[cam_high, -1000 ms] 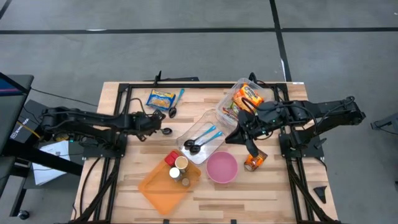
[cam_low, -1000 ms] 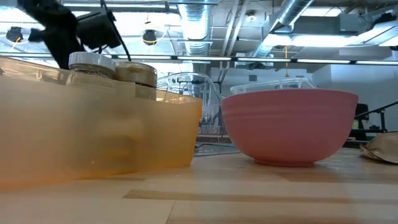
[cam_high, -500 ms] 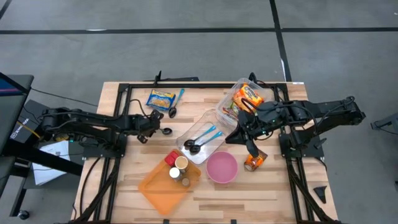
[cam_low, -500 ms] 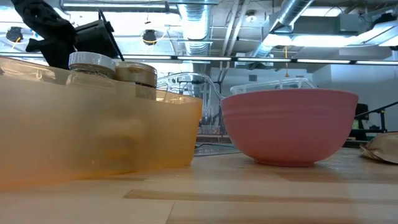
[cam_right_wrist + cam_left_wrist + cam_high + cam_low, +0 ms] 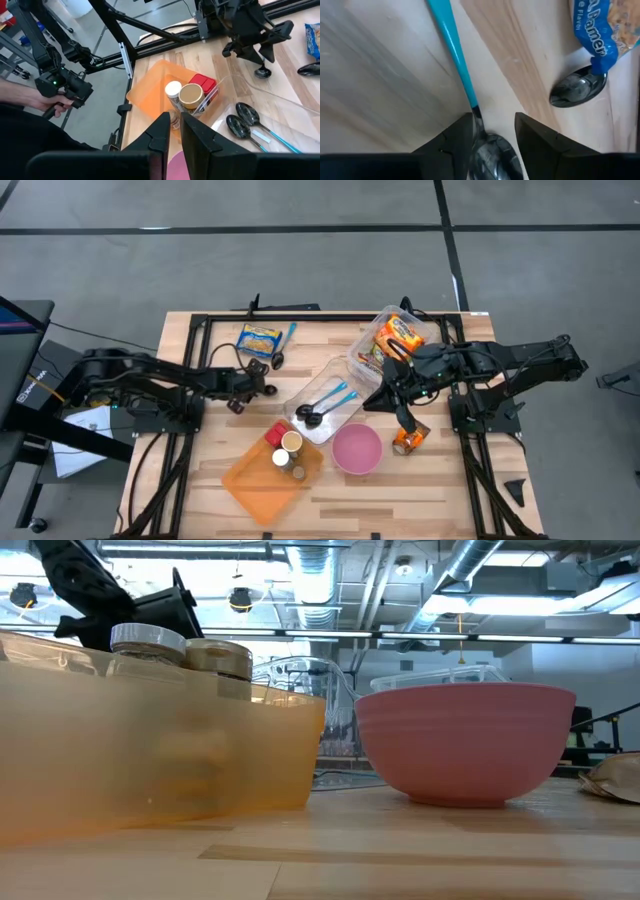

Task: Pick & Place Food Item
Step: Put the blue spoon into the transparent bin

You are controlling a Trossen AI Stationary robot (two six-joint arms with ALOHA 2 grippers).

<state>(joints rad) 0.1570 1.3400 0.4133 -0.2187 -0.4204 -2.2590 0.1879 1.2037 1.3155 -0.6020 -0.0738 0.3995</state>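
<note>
Two arms work over the wooden table (image 5: 200,500). The left gripper (image 5: 492,131) hangs low over a blue-handled spoon (image 5: 455,50); its two dark fingers (image 5: 452,145) stand apart on either side of the neck where the handle meets the dark bowl, and whether they touch the spoon I cannot tell. Just past its fingertips lies a second spoon (image 5: 577,90), its bowl partly under the corner of a blue ramen packet (image 5: 602,30). From above, the left gripper (image 5: 248,385) sits just in front of that ramen packet (image 5: 259,339), with the clear tray (image 5: 335,375) off to its side and two more spoons (image 5: 322,408) lying in the tray.

The right gripper (image 5: 405,418) hangs with its fingers (image 5: 162,132) nearly closed and nothing between them. Just beneath and beside its tip lies an orange snack packet (image 5: 408,440) on the table, and the pink bowl (image 5: 357,450) stands close by. Behind the right wrist sits a clear container (image 5: 392,335) holding bright food packets.

Farther from both tools, an orange bin (image 5: 262,475) holds small jars (image 5: 288,448) and a red item (image 5: 202,83). In the right wrist view a person's hand (image 5: 47,102) holds a dark controller (image 5: 67,87) beyond the table edge.
</note>
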